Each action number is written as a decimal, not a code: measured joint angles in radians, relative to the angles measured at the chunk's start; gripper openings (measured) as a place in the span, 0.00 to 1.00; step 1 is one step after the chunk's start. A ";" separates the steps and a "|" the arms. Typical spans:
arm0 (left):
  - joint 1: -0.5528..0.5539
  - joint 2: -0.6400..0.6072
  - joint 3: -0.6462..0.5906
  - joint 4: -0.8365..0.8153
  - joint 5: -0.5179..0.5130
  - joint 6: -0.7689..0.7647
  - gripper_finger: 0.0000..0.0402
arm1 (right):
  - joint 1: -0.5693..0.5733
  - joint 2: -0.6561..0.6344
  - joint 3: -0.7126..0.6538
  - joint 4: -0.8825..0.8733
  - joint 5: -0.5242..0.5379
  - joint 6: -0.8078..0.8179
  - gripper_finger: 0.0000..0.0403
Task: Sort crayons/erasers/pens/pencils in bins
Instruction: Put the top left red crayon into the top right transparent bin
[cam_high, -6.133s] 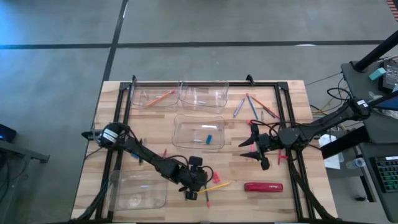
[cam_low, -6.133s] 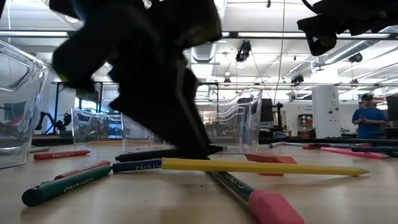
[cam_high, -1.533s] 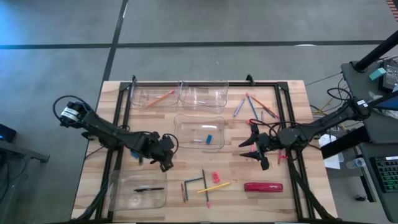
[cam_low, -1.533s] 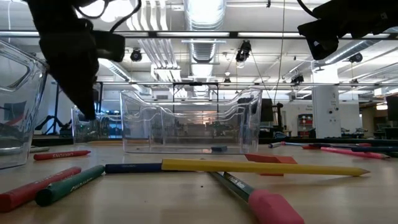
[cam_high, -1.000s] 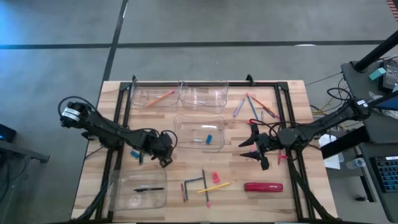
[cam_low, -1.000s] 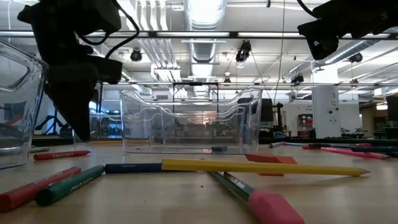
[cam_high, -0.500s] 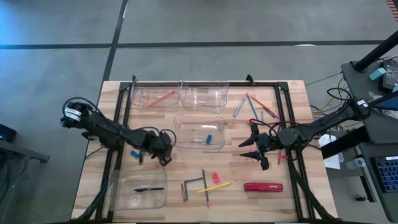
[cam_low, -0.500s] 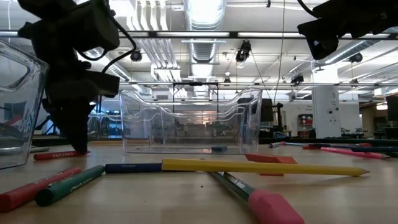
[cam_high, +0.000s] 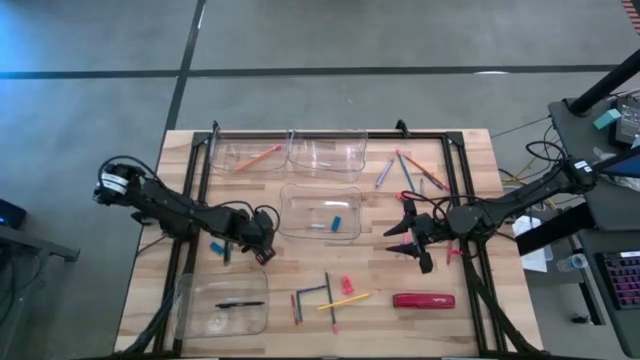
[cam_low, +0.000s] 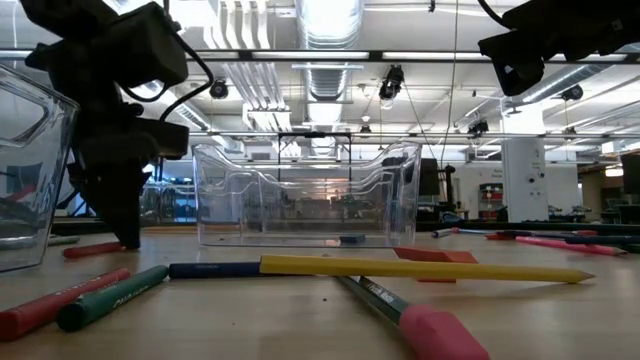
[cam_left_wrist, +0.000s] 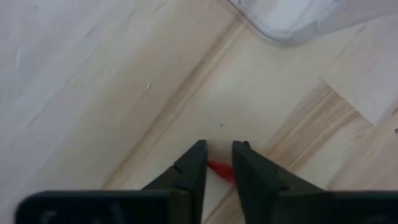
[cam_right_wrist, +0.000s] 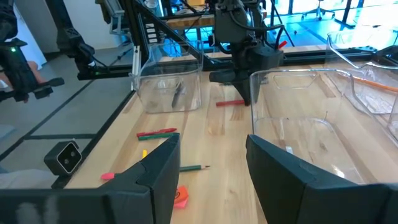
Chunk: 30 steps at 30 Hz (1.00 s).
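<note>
Fingers of the left gripper (cam_left_wrist: 219, 163) stand slightly apart, straddling a red crayon (cam_left_wrist: 221, 172) on the table (cam_high: 470, 330), left of centre in the high view, beside the middle bin (cam_high: 300, 198). Right gripper (cam_high: 408, 240), partly open, hovers right of centre near loose pencils (cam_high: 412, 175).

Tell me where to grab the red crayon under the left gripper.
Pinch the red crayon across its thin width near mid-length, coming from straight above: it lies flat on the table, clear of the bin. The left gripper is closing astride it.
</note>
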 joint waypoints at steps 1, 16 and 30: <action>0.002 0.000 0.000 -0.001 -0.001 0.000 0.10 | 0.000 0.000 0.000 0.000 0.000 0.000 0.43; 0.050 -0.015 0.004 -0.008 0.003 0.003 0.00 | 0.000 0.000 0.000 0.000 0.000 0.000 0.43; 0.048 -0.314 0.001 -0.253 -0.020 -0.065 0.02 | 0.000 0.000 -0.001 -0.004 0.000 0.000 0.43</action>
